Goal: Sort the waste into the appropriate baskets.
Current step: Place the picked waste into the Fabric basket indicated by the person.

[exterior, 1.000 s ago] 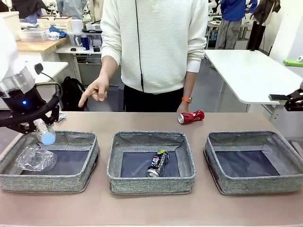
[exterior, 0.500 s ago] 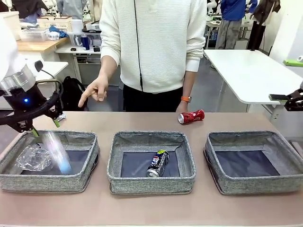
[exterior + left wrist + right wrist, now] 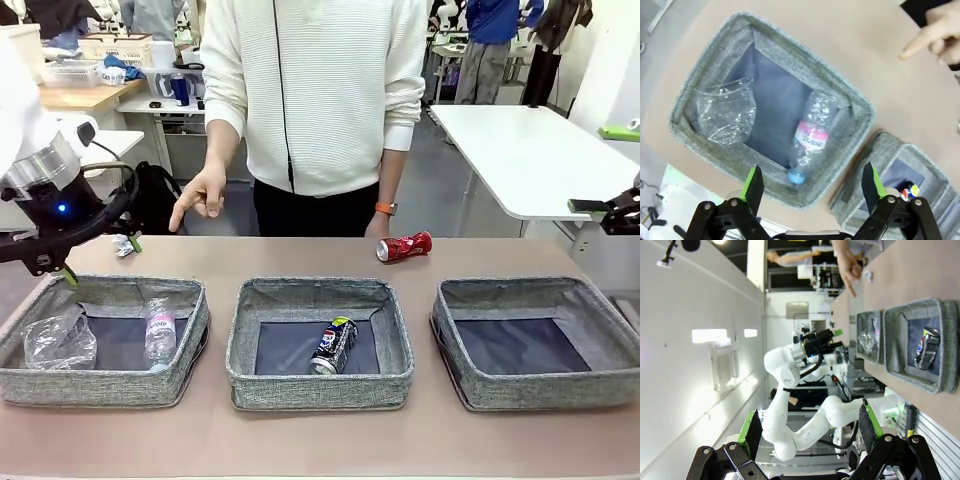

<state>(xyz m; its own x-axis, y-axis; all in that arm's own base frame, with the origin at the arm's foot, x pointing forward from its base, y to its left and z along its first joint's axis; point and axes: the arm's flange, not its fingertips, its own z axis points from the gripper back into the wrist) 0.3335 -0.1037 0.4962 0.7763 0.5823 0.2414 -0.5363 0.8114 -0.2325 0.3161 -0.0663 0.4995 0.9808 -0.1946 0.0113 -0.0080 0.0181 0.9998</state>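
- The left gripper [image 3: 811, 172] has its green pads spread wide with nothing between them, and hangs over the left basket [image 3: 100, 387].
- The right gripper [image 3: 809, 424] is also spread and empty, parked off the table's right side, well apart from all the waste.
- Directly below the left fingers, the small bottle [image 3: 812, 131] lies flat on the basket's dark bottom, cap towards the near wall. The clear cup [image 3: 727, 111] lies beside it in the same basket, apart from it.
- The step in hand looks like clearing away from this drop. It is best done by lifting straight up with the jaws kept wide, so that no pad catches the soft wall.
- The paper ball [image 3: 123, 245] is on the table [image 3: 300, 440] just behind the left basket, and is the nearest piece for this arm. It is small and light, so the pads should come down on either side of it and close fully.
- The person's hand [image 3: 200, 195] points down on that side, so the approach should stay clear of it. I cannot tell just what it points at.
- The crushed red can [image 3: 404, 246] lies on the table behind the middle basket [image 3: 320, 388], close to the person's other hand, and probably suits the right arm.
- Count:
  - three baskets, the right basket [image 3: 540, 392] holding nothing
  - two cans, with the Pepsi can [image 3: 333, 345] in the middle basket
  - one cup
  - one bottle
  - one paper ball
  - three pieces binned and two on the table
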